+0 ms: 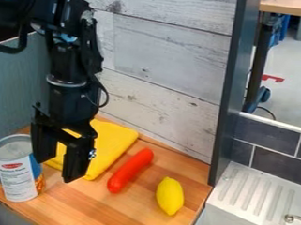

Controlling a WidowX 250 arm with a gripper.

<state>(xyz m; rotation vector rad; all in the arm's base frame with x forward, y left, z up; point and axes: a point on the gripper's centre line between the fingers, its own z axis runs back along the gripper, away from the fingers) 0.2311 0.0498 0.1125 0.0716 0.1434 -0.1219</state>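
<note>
Seeing a cylindrical can [17,174] at nine o'clock from the black gripper [58,170], standing upright on the wooden counter [80,209], wearing a smooth white label with a red badge and blue and orange patches, and showing a grey top inside a shiny, round metal rim. Spreading two blocky fingers apart while hanging above the counter, holding nothing; partly overlapping the can in view, without revealing any contact.

From the gripper, finding a soft, folded yellow cloth [116,140] at two o'clock, a smooth, red, sausage-shaped piece [130,170] at three, and a yellow lemon [170,196], tapering at both ends, between three and four. Seeing weathered whitish planks [168,54] running at one o'clock, showing grain and knots. Farther out at three, noticing a white, ribbed drainboard [253,190] lying below dark, smooth tiles [276,163] with pale grout.
</note>
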